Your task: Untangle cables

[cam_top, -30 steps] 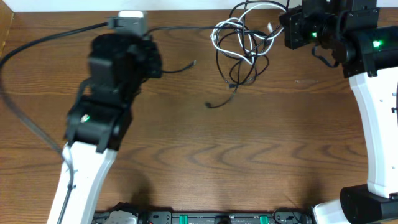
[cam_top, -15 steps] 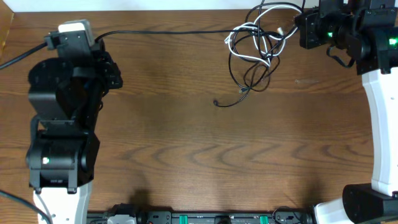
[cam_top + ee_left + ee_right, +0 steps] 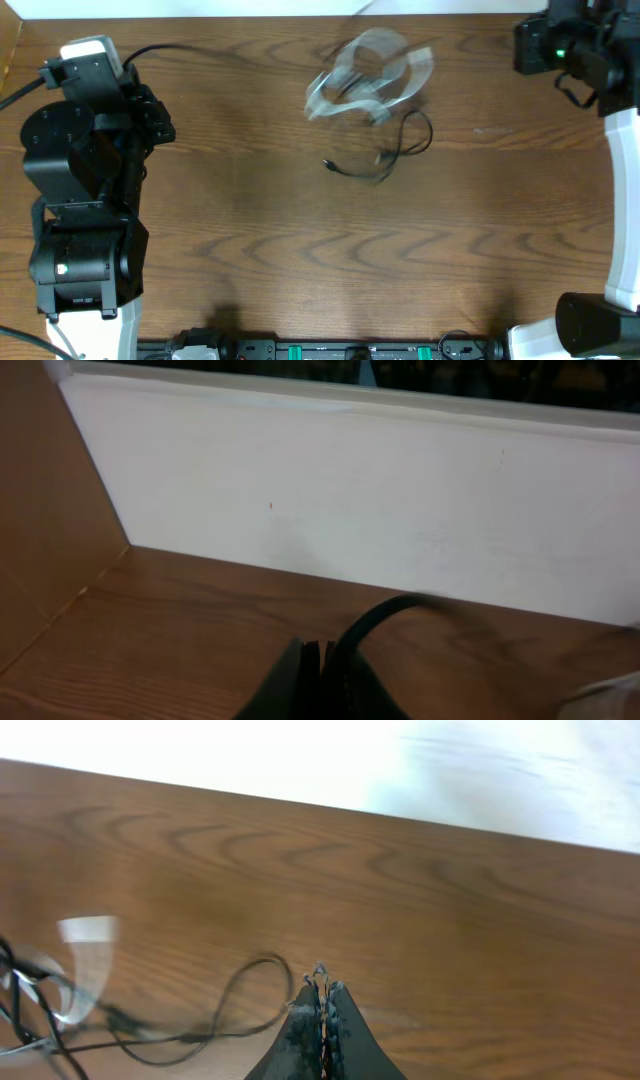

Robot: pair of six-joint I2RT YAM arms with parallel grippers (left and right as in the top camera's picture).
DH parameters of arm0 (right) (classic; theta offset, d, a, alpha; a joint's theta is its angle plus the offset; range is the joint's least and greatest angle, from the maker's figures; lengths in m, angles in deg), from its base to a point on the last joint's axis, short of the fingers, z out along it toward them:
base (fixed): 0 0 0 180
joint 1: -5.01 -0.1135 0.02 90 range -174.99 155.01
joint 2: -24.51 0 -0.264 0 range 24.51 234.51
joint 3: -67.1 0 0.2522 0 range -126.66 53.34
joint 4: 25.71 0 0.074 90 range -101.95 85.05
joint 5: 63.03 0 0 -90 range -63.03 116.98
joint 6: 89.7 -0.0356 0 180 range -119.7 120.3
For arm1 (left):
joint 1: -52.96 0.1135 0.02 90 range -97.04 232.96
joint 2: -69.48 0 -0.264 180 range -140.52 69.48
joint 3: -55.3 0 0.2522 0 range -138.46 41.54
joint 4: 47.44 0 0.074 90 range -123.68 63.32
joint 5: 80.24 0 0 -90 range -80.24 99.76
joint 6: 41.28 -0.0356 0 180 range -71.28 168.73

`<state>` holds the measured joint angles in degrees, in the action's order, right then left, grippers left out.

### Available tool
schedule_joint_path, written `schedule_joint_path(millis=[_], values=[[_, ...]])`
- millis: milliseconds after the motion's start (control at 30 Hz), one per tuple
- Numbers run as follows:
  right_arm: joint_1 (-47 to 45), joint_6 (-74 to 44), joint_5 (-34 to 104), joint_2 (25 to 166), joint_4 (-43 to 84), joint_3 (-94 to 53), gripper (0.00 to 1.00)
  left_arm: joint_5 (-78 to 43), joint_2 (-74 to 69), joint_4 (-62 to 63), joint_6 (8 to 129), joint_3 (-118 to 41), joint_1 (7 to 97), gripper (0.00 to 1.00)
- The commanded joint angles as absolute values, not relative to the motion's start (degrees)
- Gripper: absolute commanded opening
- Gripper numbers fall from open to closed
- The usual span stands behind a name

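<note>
Dragged leftward since half a second ago, the cables (image 3: 368, 80) lie smeared by motion at the far middle of the surface (image 3: 300, 260). At the far left, the left tool (image 3: 315, 652) is clenched on a black cable (image 3: 385, 610). At the far right, the right tool (image 3: 322, 988) is clenched shut, well apart from the tangle.

L arm (image 3: 80, 200), R arm (image 3: 610, 150): blk housings, white links, green LEDs (image 3: 560, 52), blk fingers (image 3: 348, 1038).
</note>
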<state>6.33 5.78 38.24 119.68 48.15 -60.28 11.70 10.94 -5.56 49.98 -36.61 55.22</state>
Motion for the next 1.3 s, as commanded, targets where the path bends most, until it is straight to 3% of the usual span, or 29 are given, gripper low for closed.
schedule_joint_path(millis=[0, 133, 400, 433, 833, 1100, 1167, 1267], values=[[6.4, 6.4, 38.2, 118.5, 48.1, -60.6, 0.01, 11.9, 11.9, -5.9, 49.2, -37.9, 55.5, 0.09], [6.4, 6.4, 45.3, 118.5, 47.7, -60.6, 0.02, 5.3, 11.6, -6.1, 51.4, -37.9, 55.5, 0.09], [3.1, 6.4, 48.4, 118.7, 48.1, -60.5, 0.45, -17.5, 6.3, -9.4, 58.0, -37.9, 52.3, 0.08], [2.9, 6.4, 48.4, 118.9, 48.1, -60.4, 0.47, -18.7, 5.6, -9.8, 58.4, -37.9, 51.4, 0.08], [0.0, 6.7, 52.7, 123.9, 43.5, -49.9, 0.49, -21.7, -3.3, -19.0, 60.6, -43.0, 31.8, 0.08], [-3.1, 5.4, 61.0, 124.3, 29.8, -35.1, 0.61, -21.7, -3.8, -18.8, 60.6, -49.3, 26.5, 0.08], [-5.2, 5.1, 60.5, 124.3, 28.1, -32.8, 0.53, -21.7, -3.8, -18.6, 60.6, -49.5, 25.5, 0.08], [-6.4, 5.1, 57.1, 124.3, 28.3, -32.3, 0.49, -20.7, -3.8, -17.5, 60.6, -49.5, 25.6, 0.08]])
